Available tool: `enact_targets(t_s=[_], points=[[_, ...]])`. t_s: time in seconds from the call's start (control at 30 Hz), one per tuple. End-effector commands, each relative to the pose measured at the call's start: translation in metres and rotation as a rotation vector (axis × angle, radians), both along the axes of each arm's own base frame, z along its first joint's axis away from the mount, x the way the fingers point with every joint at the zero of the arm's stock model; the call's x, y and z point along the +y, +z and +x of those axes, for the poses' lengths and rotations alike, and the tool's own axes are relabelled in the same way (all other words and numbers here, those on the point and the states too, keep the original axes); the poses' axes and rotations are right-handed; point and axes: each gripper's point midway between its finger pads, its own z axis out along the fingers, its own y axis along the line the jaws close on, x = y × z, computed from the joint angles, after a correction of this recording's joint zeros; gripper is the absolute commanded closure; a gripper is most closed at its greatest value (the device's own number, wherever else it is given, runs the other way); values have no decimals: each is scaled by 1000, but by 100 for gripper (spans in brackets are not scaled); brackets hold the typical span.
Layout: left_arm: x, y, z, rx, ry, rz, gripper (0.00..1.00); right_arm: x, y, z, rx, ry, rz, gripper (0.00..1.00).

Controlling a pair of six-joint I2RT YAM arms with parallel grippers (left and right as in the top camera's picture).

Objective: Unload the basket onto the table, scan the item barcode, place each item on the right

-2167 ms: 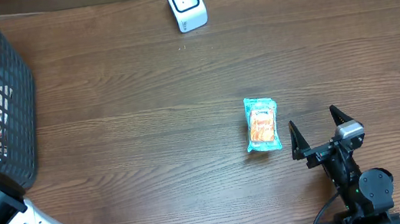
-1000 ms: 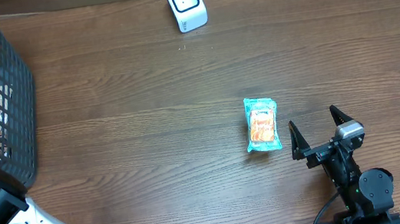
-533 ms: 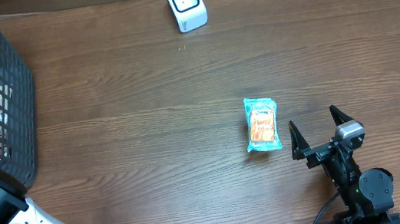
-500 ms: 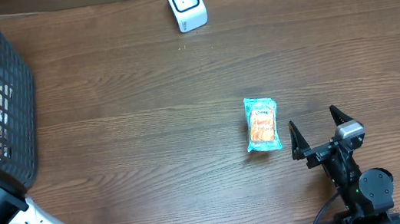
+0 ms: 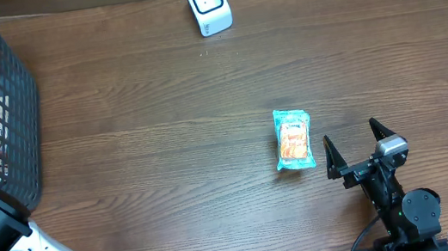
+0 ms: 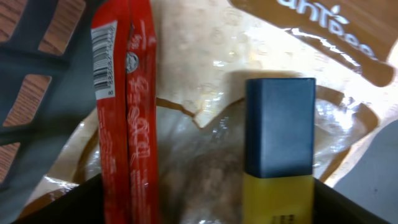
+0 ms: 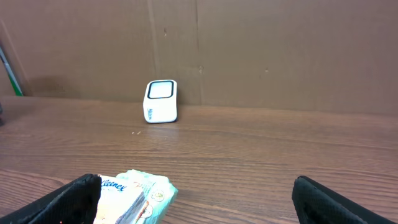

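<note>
Wooden table [image 5: 167, 150] bears scanner [image 5: 208, 4] and tissue pack [image 5: 293, 139].

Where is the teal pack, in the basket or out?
Out: the teal pack lies flat on the table, far from the basket at the left edge.

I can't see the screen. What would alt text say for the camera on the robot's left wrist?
Close-up looking down into a grey basket: a long red packet with a barcode near its top end lies beside a blue and yellow box, both resting on a crinkly clear-and-brown bag.
</note>
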Motion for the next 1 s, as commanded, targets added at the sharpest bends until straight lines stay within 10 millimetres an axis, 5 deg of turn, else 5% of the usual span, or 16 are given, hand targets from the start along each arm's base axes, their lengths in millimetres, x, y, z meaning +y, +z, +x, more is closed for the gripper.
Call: enact_targets(t_s=[0.0,0.13,0.67,0.97], points=[[1,13,2,-8,-32,30,24,-2,-3,1,1,-11,-4,0],[-1,13,5,-19,-47,18,25,-2,-3,1,1,-11,-4,0],[-13,14,16,-39,-185,11,0,-2,-3,1,1,-11,-4,0],[-23,-10,21,4,-250,2,0,-2,-3,1,1,-11,-3,0]])
